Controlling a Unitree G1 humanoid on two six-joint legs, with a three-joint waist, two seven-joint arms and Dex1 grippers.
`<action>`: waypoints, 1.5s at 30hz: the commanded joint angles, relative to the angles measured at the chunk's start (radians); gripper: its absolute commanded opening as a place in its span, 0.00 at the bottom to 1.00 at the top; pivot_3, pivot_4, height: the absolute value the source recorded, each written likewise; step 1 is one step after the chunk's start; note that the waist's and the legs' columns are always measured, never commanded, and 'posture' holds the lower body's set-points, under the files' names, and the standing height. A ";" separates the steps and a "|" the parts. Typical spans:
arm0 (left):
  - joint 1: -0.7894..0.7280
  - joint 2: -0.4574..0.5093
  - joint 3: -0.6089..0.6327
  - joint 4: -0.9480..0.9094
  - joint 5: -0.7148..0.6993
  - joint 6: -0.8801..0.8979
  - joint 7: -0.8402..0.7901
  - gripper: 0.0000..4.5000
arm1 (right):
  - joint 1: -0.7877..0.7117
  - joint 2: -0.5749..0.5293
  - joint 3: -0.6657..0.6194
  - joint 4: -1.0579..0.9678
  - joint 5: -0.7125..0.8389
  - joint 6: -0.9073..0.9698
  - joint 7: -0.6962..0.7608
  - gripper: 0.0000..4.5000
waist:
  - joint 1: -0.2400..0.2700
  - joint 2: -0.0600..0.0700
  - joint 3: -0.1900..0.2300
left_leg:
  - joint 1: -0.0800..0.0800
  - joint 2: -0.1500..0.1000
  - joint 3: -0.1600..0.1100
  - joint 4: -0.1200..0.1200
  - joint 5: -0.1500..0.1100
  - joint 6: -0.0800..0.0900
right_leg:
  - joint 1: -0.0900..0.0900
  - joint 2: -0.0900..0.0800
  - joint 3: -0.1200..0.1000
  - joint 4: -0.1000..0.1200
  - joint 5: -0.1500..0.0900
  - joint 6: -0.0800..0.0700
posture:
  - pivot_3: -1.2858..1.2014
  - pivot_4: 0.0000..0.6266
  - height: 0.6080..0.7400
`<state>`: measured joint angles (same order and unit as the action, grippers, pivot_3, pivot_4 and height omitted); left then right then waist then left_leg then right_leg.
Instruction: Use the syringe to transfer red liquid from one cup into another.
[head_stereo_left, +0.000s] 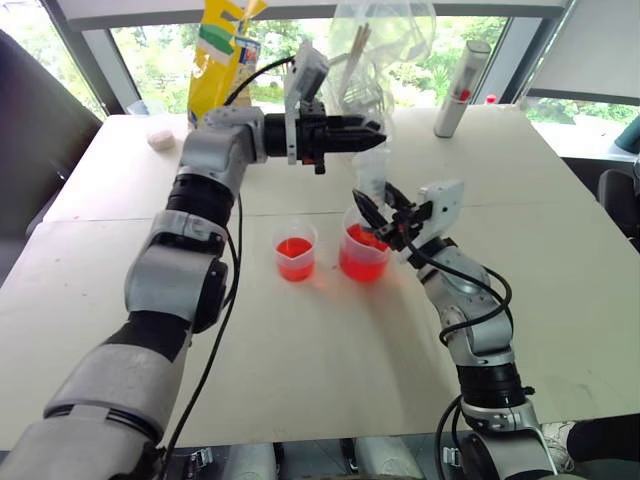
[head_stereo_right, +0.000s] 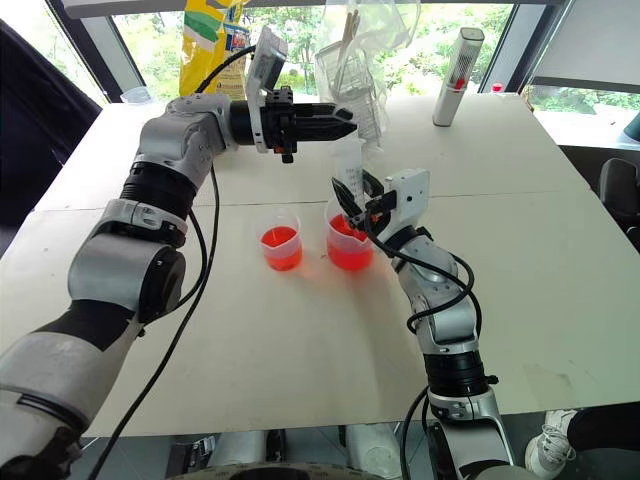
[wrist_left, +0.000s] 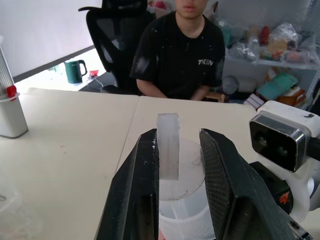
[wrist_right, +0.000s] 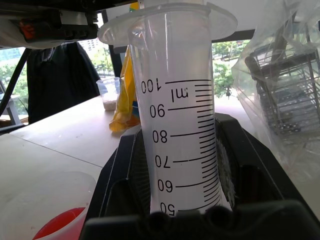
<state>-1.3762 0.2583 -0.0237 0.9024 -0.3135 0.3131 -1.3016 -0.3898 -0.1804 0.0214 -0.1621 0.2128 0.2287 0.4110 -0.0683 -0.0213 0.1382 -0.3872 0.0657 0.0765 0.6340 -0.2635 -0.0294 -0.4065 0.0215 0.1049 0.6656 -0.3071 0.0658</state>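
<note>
Right pincer (head_stereo_left: 372, 213): we see it clamped on the syringe (wrist_right: 182, 120) barrel, upright over the spouted cup (head_stereo_left: 362, 255) | left pincer (wrist_left: 179, 165): fingers astride the white plunger (wrist_left: 168, 145), grip unclear | smaller cup (head_stereo_left: 295, 252): beside, on the desk (head_stereo_left: 560, 260)

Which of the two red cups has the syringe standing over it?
The larger, wider cup, on the right-arm side. The syringe stands upright above it, clamped by the right gripper. The smaller cup beside it has nothing over it.
</note>
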 joint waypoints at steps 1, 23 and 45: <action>-0.106 0.030 0.096 -0.036 -0.036 -0.077 0.071 0.15 | 0.036 0.001 0.060 -0.003 0.004 0.011 0.042 0.31 | 0.000 0.000 0.000 | 0.000 0.000 0.000 0.000 0.000 0.000 | 0.000 0.000 0.000 0.000 0.000 0.000 | 0.52 0.24 0.99; -0.009 0.034 0.048 -0.136 -0.023 -0.050 0.005 0.68 | -0.008 -0.016 0.041 -0.032 0.005 0.012 0.036 0.31 | -0.001 0.000 0.000 | 0.000 0.000 0.000 0.000 0.000 0.000 | 0.000 0.000 0.000 0.000 0.000 0.000 | 0.52 0.24 0.99; 0.139 0.264 0.080 -0.277 -0.021 0.033 0.004 0.99 | -0.135 -0.071 -0.031 -0.197 0.079 0.142 0.016 0.31 | -0.001 0.000 0.000 | 0.001 0.001 0.000 -0.001 0.001 -0.002 | 0.000 0.000 0.000 0.001 0.000 0.000 | 0.52 0.24 0.99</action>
<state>-1.2468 0.5018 0.0607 0.6712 -0.3458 0.3580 -1.2864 -0.4825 -0.2418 0.0106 -0.2788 0.2554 0.3551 0.4220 -0.0690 -0.0209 0.1385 -0.3857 0.0668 0.0760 0.6334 -0.2622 -0.0317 -0.4064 0.0210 0.1050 0.6669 -0.3071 0.0658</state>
